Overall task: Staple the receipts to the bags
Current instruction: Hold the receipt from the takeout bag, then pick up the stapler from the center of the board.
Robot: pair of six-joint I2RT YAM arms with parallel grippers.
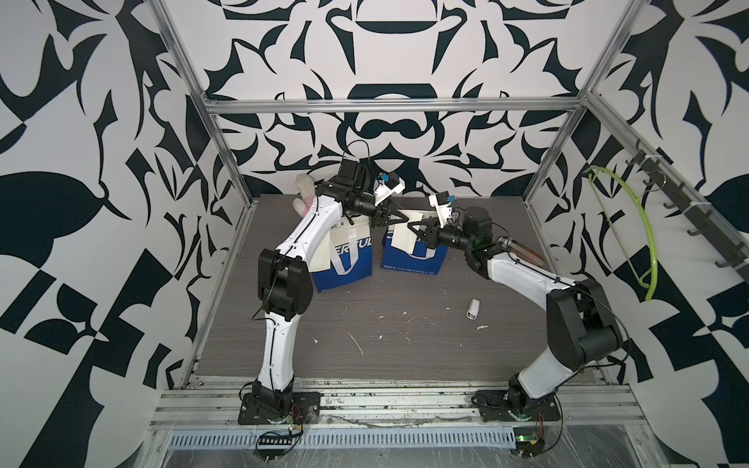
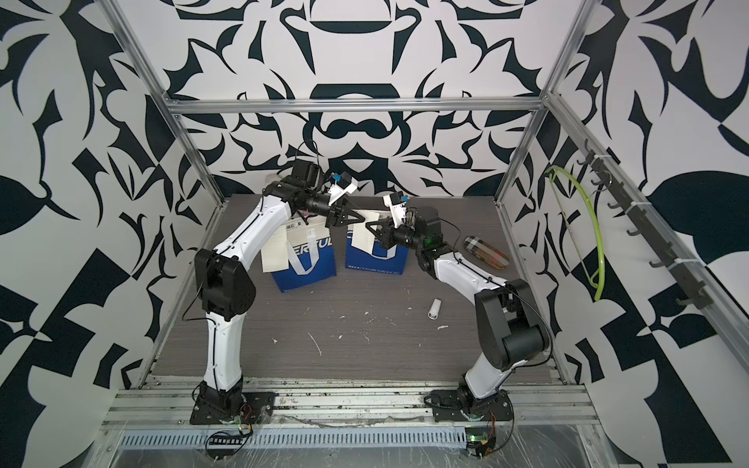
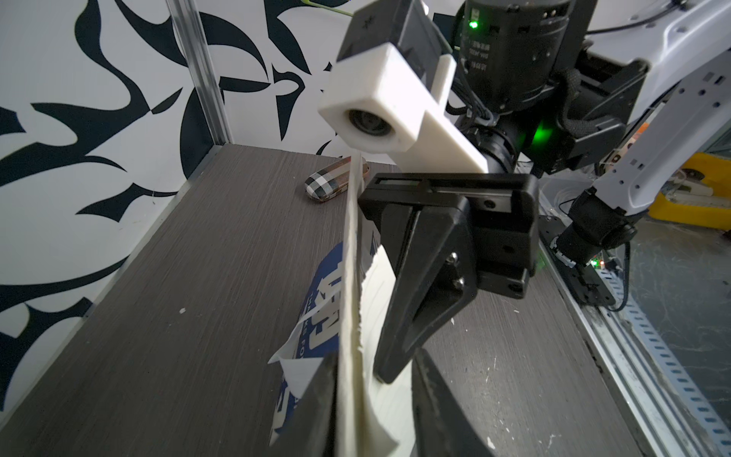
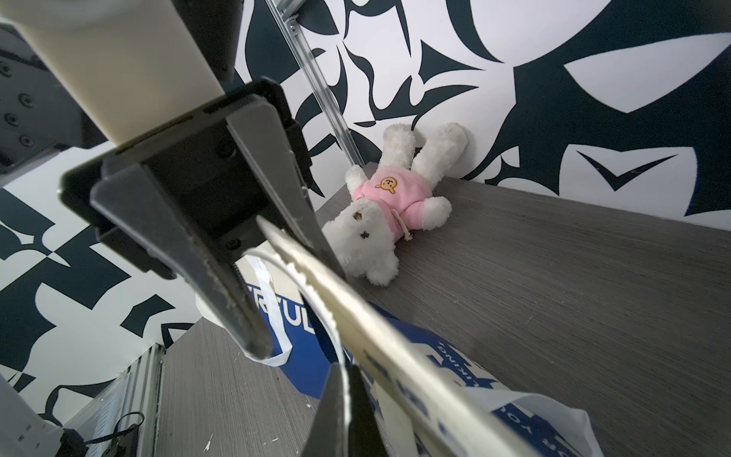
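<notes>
Two cream-and-blue bags lie at the back of the table. The left bag [image 1: 348,263] lies flat with a receipt [image 1: 320,259] on its left side. The right bag [image 1: 413,263] has its cream top edge [image 3: 348,257] lifted. My right gripper [image 4: 345,372] is shut on the second receipt [image 3: 375,395] and holds it against that edge. My left gripper [image 3: 375,358] straddles the same edge, jaws narrowed but open. One finger [image 3: 316,403] touches the bag. The other [image 3: 443,415] stands apart, with the right gripper's tip between.
A plaid case [image 1: 523,251] lies on the table behind the right arm. A plush toy in pink [image 4: 379,213] lies in the back left corner. A small white stapler [image 1: 473,309] and white scraps lie mid-table. A green hanger [image 1: 632,227] hangs on the right wall.
</notes>
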